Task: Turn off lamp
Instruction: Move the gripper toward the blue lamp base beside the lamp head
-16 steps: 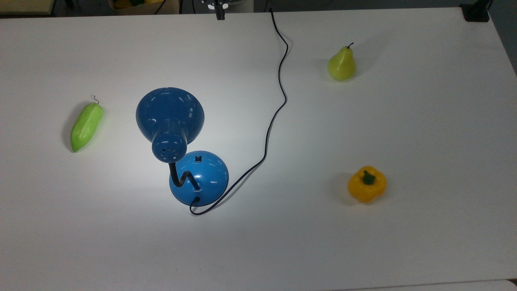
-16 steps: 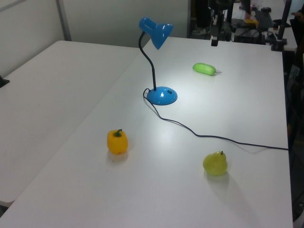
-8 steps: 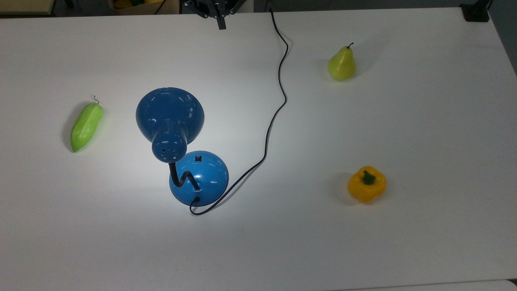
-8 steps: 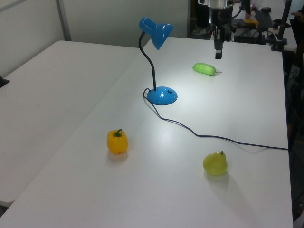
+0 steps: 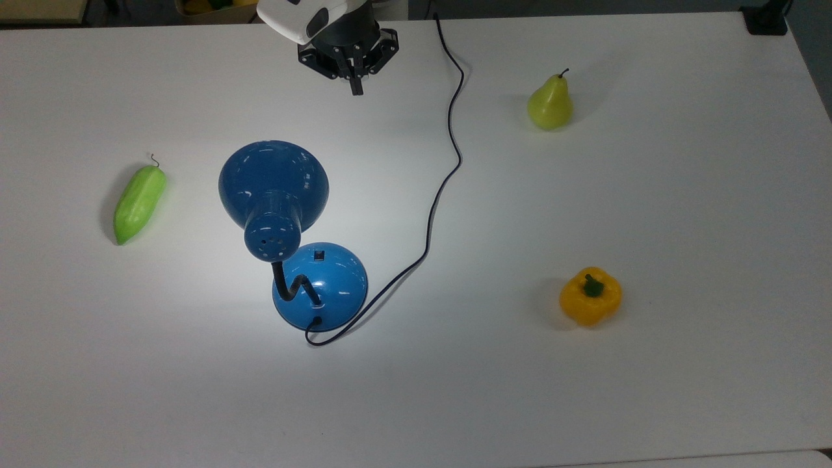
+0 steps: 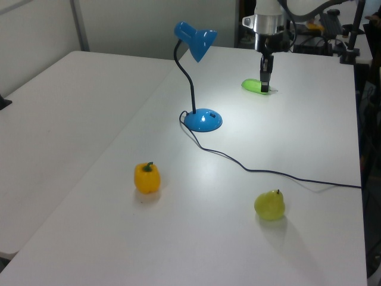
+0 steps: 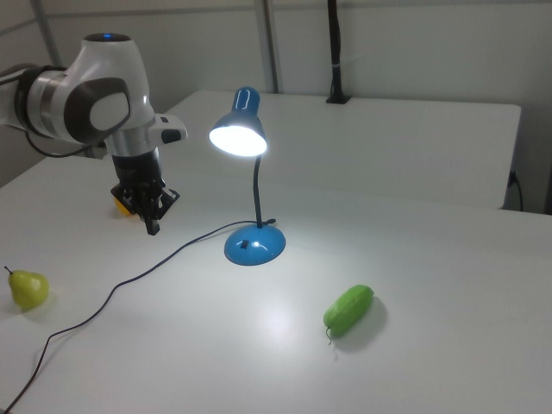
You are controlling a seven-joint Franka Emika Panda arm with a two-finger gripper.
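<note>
The blue lamp stands left of the table's middle in the top view, its bell shade [image 5: 273, 179] hanging over the domed base [image 5: 325, 286]. A small black switch [image 5: 318, 255] sits on the base. The bulb glows in the right view at the shade [image 7: 237, 134], and the table around the base [image 7: 254, 246] is brightly lit. Its black cord [image 5: 448, 162] runs to the table's far edge. My gripper [image 5: 356, 88] hangs above the table near the top view's top edge, well apart from the lamp, fingers shut and pointing down, holding nothing. It also appears in the left view [image 6: 265, 86] and the right view [image 7: 153, 226].
A green gourd-like vegetable [image 5: 139, 203] lies at the top view's left. A pear [image 5: 550, 104] stands at the upper right and a yellow bell pepper [image 5: 590, 296] at the lower right. The cord snakes between the gripper and the pear.
The arm has come in from the top view's top edge and lowered toward the table, nearer the lamp. The lamp, cord and produce have not moved.
</note>
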